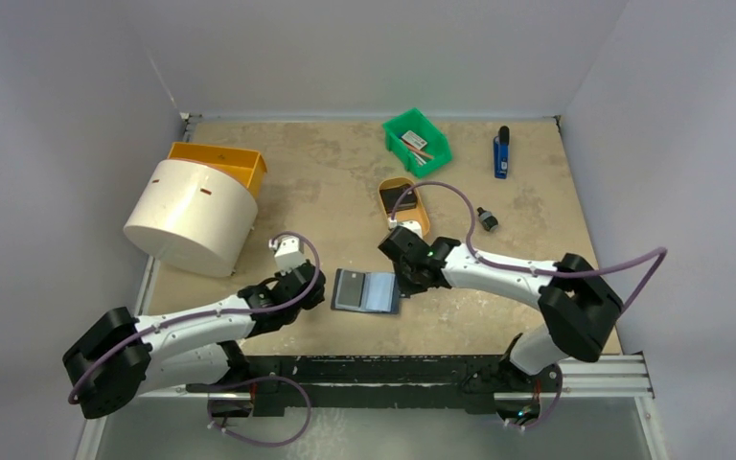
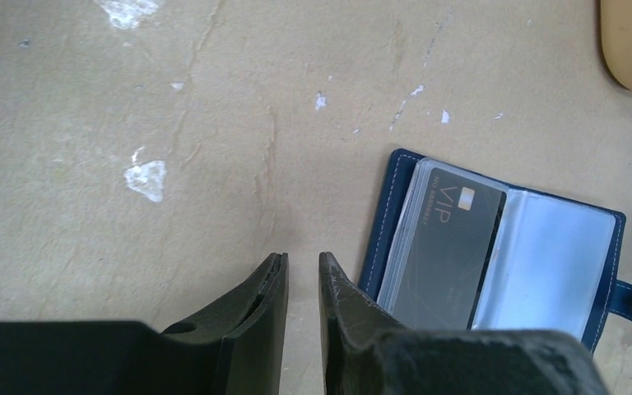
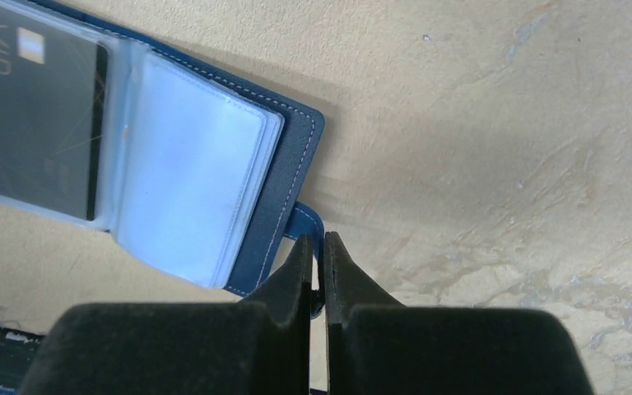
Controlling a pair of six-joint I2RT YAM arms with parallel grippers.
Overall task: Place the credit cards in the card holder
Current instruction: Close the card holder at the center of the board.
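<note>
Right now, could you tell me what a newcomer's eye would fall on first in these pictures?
The navy-blue folding card holder lies open front and centre, a dark VIP card in its clear sleeve. The right gripper pinches its blue snap tab; a big white drum stands far left.

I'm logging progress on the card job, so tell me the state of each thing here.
Card holder, open flat.
Black VIP card, tucked in its left sleeve.
Right sleeve, looks empty.
Left fingers, slightly apart, holding nothing.
Right fingers, shut on the holder's snap tab.
</note>
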